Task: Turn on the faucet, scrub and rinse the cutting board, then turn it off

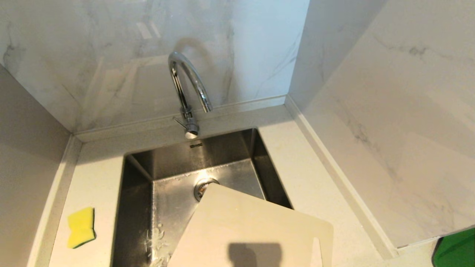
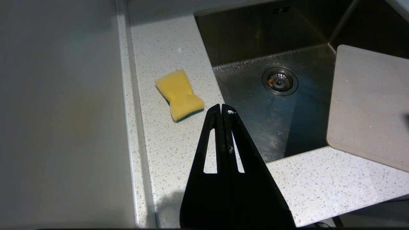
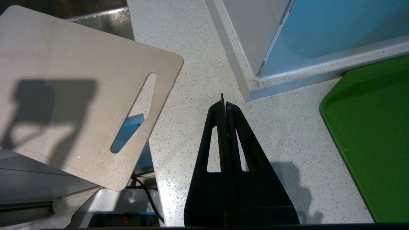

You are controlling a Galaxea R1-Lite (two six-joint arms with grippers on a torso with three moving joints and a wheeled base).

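The chrome faucet (image 1: 187, 89) arches over the back of the steel sink (image 1: 167, 207); no water runs from it. The cream cutting board (image 1: 252, 230) lies tilted across the sink's front right corner, its slot handle (image 3: 134, 111) hanging past the counter's front edge. Neither arm shows in the head view. My left gripper (image 2: 221, 108) is shut and empty above the counter at the sink's left rim, just short of the yellow sponge (image 2: 179, 94). My right gripper (image 3: 224, 103) is shut and empty over the counter to the right of the cutting board (image 3: 70, 89).
The sponge (image 1: 81, 227) rests on the speckled counter left of the sink. A green tray (image 3: 370, 134) sits at the far right, also seen as the green tray (image 1: 456, 248) in the head view. Marble walls close in behind and on the right. The drain (image 2: 280, 81) is uncovered.
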